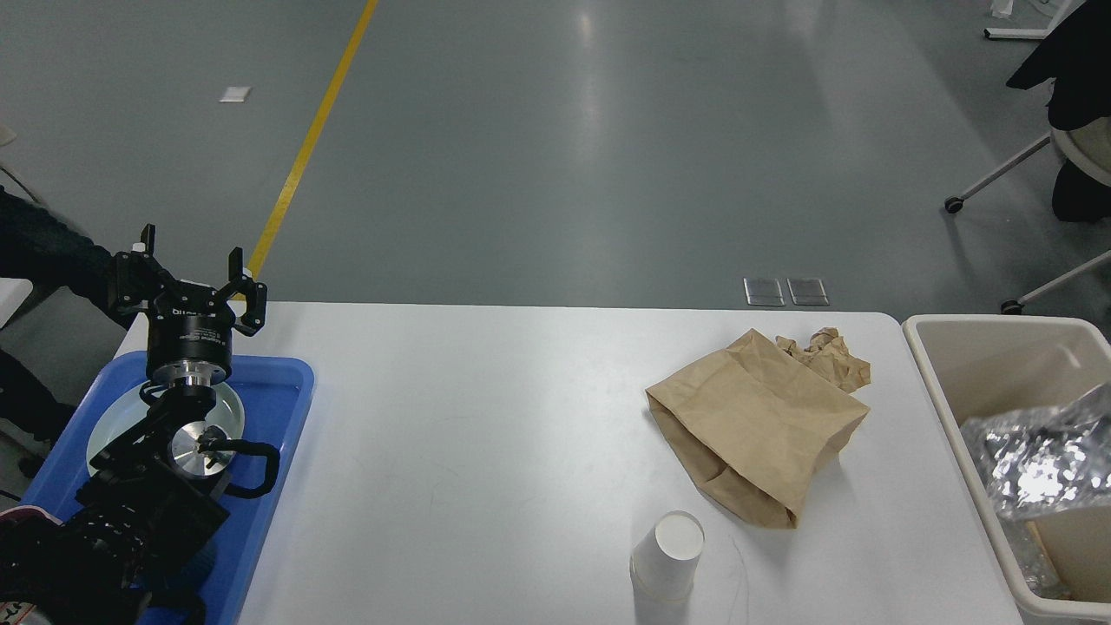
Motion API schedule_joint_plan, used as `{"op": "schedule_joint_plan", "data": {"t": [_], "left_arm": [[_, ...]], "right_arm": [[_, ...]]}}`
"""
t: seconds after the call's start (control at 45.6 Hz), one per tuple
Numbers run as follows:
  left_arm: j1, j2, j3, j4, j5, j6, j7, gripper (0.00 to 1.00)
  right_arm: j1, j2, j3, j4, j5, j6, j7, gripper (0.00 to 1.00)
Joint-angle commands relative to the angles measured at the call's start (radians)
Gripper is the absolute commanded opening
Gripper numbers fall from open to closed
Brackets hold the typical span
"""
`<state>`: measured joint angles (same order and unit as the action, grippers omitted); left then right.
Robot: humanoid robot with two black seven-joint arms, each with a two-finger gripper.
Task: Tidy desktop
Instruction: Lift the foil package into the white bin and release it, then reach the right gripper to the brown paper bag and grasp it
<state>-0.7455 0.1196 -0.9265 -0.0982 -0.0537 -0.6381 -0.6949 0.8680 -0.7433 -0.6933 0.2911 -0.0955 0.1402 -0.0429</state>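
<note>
My left hand [193, 279] is raised over the far end of the blue tray [286, 408], its two fingers spread wide and holding nothing. Directly under the wrist, a white plate [113, 425] lies in the tray; the arm hides much of it. My right hand is out of view.

The tabletop [486, 434] stretches away to the right of the hand, and three things lie loose on it, all well off to that side. Nearest me is a white paper cup [667, 555] standing upright close to the front edge. Just beyond it lies a brown paper bag [755, 425], flattened and creased, and touching the bag's far corner is a ball of crumpled brown paper [829, 356]. Further right, just off the table's end, stands a beige bin [933, 373] with crinkled silvery plastic [1041, 460] already inside.

I judge the tidying part done: the tray side looks dealt with and the empty hand is between pickups, with the rubbish on the right not yet cleared. Those pieces sit nearer the right arm's side and next to the bin, so the next move probably calls for reaching across to the cup or bag, closing on it gently since both crush easily, and carrying it over the bin's rim.
</note>
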Motion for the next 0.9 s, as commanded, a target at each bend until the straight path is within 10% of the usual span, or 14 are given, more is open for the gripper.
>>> {"op": "schedule_joint_plan", "data": {"t": [0.0, 0.57, 0.877], "left_arm": [[0.0, -0.002, 0.0, 0.0, 0.0, 0.0, 0.0, 0.96], [0.0, -0.002, 0.0, 0.0, 0.0, 0.0, 0.0, 0.96], [0.0, -0.002, 0.0, 0.0, 0.0, 0.0, 0.0, 0.96]], "right_arm": [[-0.001, 0.019, 0.0, 0.011, 0.0, 0.016, 0.003, 1.0], [0.785, 0.249, -0.445, 0.643, -0.058, 0.044, 0.0, 1.0], [1.111, 0.337, -0.469, 0.813, -0.056, 0.551, 0.003, 1.0]]}}
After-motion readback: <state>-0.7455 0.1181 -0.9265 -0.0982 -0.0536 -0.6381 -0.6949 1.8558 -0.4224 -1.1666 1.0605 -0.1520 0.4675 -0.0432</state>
